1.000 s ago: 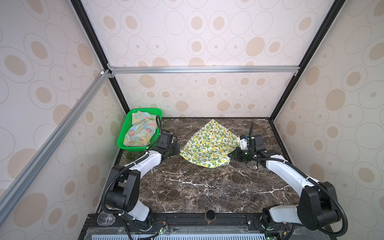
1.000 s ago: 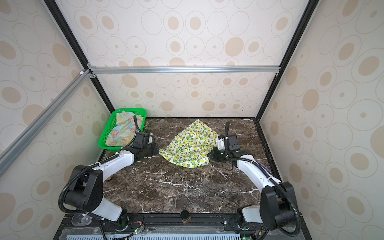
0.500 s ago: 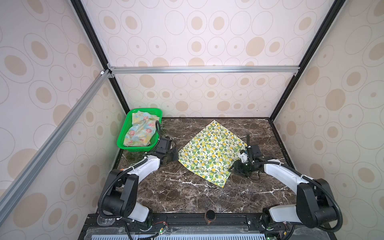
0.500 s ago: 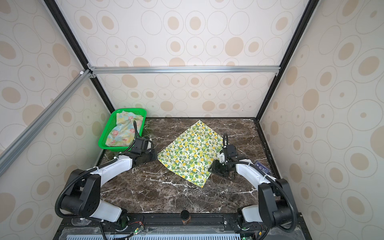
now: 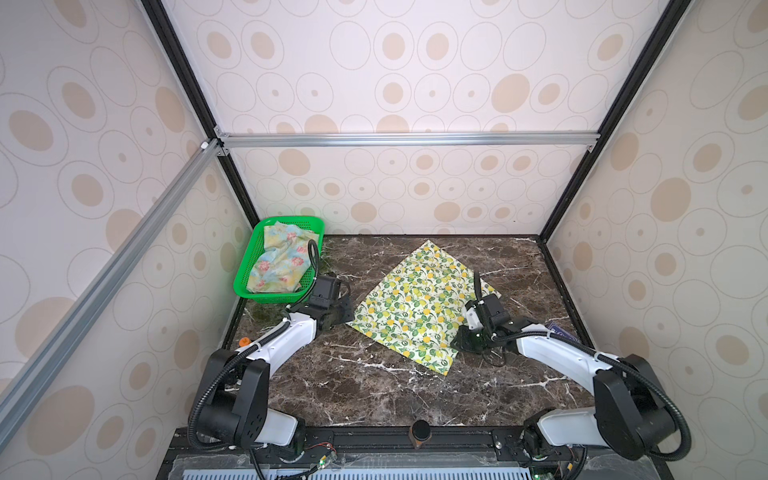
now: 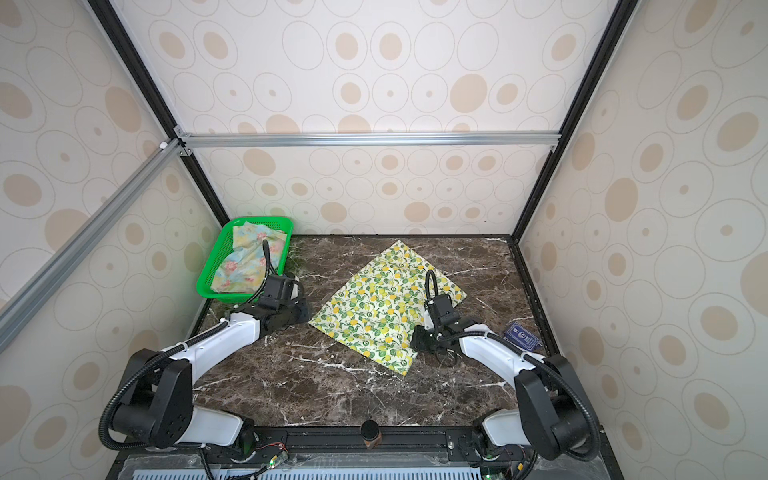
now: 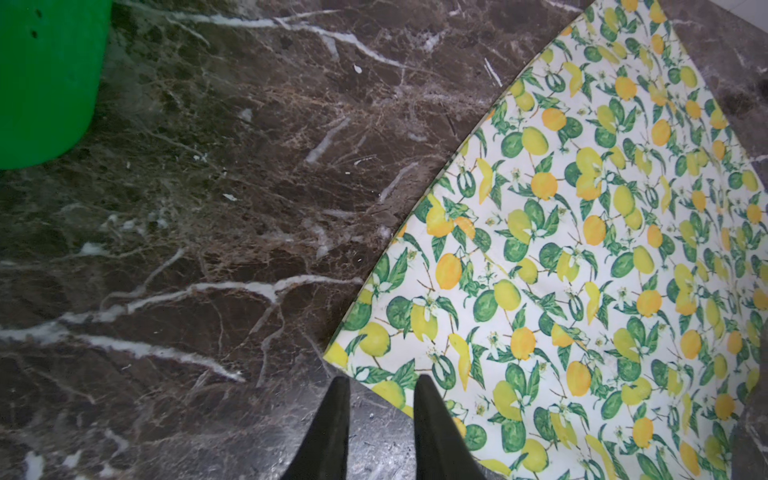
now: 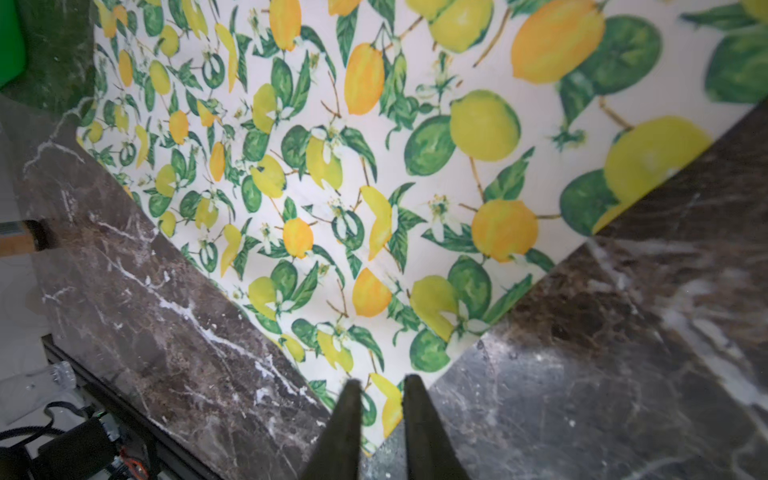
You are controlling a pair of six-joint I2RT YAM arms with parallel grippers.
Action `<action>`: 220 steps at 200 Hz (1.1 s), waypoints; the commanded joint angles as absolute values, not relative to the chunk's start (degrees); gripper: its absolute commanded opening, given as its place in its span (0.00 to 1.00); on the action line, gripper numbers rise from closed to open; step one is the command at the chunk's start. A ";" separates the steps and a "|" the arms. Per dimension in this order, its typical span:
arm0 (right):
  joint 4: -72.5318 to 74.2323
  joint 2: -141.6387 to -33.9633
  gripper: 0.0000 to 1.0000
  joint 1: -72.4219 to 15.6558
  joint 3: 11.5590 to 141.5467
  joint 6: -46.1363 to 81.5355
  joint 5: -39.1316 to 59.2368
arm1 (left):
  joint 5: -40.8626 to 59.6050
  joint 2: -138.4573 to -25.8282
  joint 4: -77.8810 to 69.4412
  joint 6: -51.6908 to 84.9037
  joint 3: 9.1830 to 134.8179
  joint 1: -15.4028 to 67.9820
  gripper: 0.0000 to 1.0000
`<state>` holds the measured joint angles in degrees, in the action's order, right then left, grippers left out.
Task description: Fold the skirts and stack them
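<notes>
Both the left claw (image 7: 380, 384) and the right claw (image 8: 378, 382) are released, fingers a little apart and gripping nothing. They are low over neighbouring corners of the lemon skirt (image 5: 415, 307), which lies spread flat in the middle of the counter (image 5: 374, 395); the right gap is narrower. The flowered skirt (image 5: 278, 262) lies crumpled in the green basket (image 5: 266, 296) at the far left corner, close behind the left arm

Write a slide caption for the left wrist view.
Left gripper, jaws slightly apart, near a corner of the lemon skirt on marble table.
</notes>
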<state>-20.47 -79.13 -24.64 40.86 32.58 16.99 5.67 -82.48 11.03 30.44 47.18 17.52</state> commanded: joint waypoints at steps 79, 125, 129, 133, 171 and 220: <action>-16.48 -88.77 0.00 -25.14 44.03 31.93 12.43 | 9.02 -94.87 2.56 35.51 48.01 26.89 0.22; -15.04 -91.14 0.00 -27.62 42.54 33.41 10.56 | 8.43 -101.03 0.62 36.16 50.43 26.89 0.21; -15.11 -91.28 0.00 -28.18 42.50 33.65 9.97 | 8.44 -101.60 0.40 36.30 50.73 26.86 0.21; -15.11 -91.44 0.00 -28.81 42.45 34.10 9.42 | 8.42 -102.11 0.17 36.50 51.04 26.89 0.21; -12.37 -94.30 0.00 -35.08 42.53 39.13 8.26 | 6.33 -106.45 -0.86 36.41 54.56 25.45 0.22; -9.29 -98.04 0.00 -42.10 48.94 42.77 5.88 | 1.86 -106.50 -0.56 32.31 60.70 21.75 0.23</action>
<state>-7.73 -95.22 -39.53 47.29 39.66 7.99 6.26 -106.85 -3.22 35.07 57.43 23.20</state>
